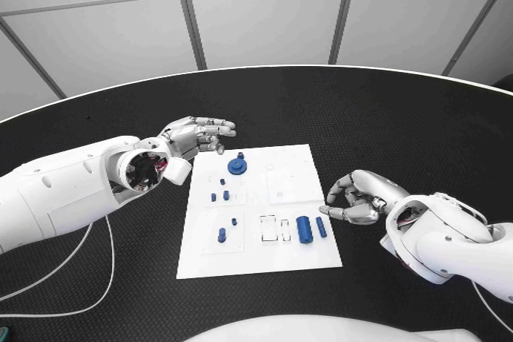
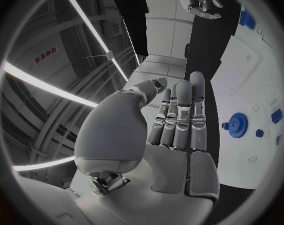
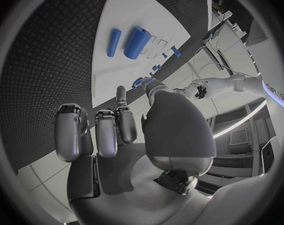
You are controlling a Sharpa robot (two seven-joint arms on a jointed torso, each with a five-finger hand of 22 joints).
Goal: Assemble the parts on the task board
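Centrally placed on the black table (image 1: 428,127), the white task board (image 1: 256,208), carrying small blue parts. Near its far end, a blue gear-shaped part (image 1: 236,165); toward the near right corner, a thick blue cylinder (image 1: 305,229) lying just beside a thinner blue rod (image 1: 321,225); along the left side, several small blue pegs (image 1: 222,235) standing in the plate. Hovering off the board's far left corner, the left hand (image 1: 198,138), holding nothing, fingers extended side by side in the wrist view. Just off the board's right edge, beside the cylinder and rod, the right hand (image 1: 358,197), fingers loosely curled, apart and gripping nothing, clear of every part.
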